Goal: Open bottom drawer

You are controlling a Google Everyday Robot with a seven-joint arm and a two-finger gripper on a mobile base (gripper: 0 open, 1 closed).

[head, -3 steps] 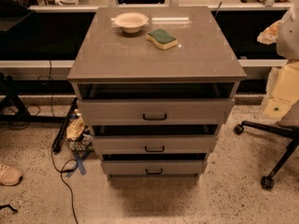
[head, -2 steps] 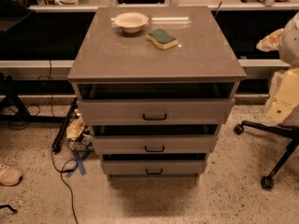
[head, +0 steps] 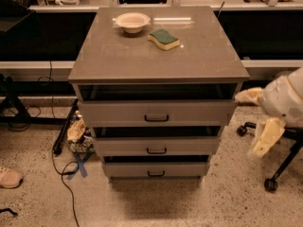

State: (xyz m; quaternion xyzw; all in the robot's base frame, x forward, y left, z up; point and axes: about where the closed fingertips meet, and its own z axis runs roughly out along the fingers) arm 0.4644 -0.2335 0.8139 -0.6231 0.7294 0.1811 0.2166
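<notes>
The grey cabinet [head: 156,56] stands in the middle with three drawer fronts. The bottom drawer [head: 128,169] is the lowest and narrowest, with a small dark bar handle [head: 156,173]. Its front sits close under the middle drawer [head: 123,147]. My gripper [head: 258,119] hangs at the right of the cabinet, level with the top drawer [head: 113,112] and the middle drawer. Its two cream fingers [head: 247,96] are spread apart and hold nothing. It is well apart from the bottom drawer's handle.
A bowl [head: 132,21] and a green-and-yellow sponge [head: 164,39] lie on the cabinet top. An office chair base [head: 279,167] stands at the right behind my arm. Cables [head: 64,169] and clutter [head: 78,134] lie on the floor at the left, and a shoe [head: 8,177] at the far left.
My arm and gripper have come down along the cabinet's right side, from beside the cabinet top to drawer height. The drawers have not moved.
</notes>
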